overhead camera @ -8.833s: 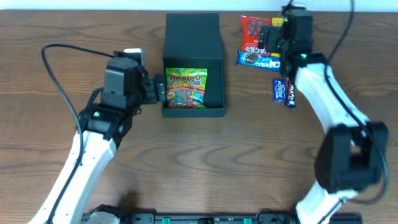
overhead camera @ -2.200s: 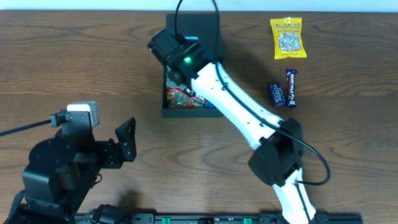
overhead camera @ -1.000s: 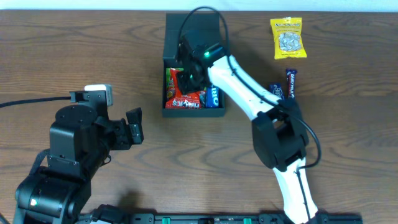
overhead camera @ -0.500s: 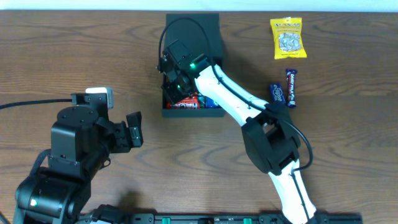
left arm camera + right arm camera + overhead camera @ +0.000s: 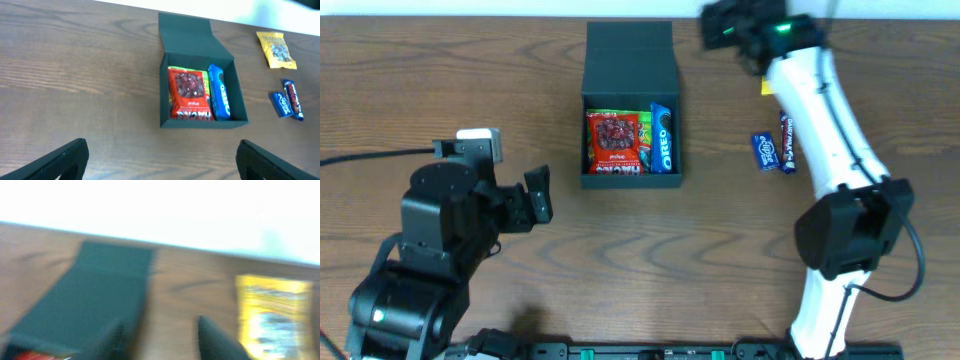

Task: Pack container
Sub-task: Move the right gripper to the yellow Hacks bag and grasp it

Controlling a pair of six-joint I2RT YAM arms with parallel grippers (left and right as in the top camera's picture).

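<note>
The dark teal container point(image 5: 631, 181) stands open at the back middle, its flap lid point(image 5: 631, 50) lying flat behind it. Inside lie a red snack packet point(image 5: 614, 143) over a green one, and a blue Oreo packet point(image 5: 662, 138) on edge at the right. The left wrist view shows the container point(image 5: 202, 122), the red packet point(image 5: 189, 92) and the Oreo packet point(image 5: 218, 98). My right gripper point(image 5: 720, 30) is open and empty, raised at the table's back edge between the lid point(image 5: 100, 290) and a yellow packet point(image 5: 272, 315); this view is blurred. My left gripper point(image 5: 538, 195) is open and empty, left of the container.
Two blue candy bars point(image 5: 765, 150) point(image 5: 787, 143) lie right of the container, also in the left wrist view point(image 5: 281, 104). The yellow packet point(image 5: 276, 49) lies at the back right, mostly hidden under my right arm in the overhead view. A white wall runs behind the table.
My right gripper has left the container and swung up and right to the back edge. The red and Oreo packets now lie uncovered in the box. The left arm barely moved.
</note>
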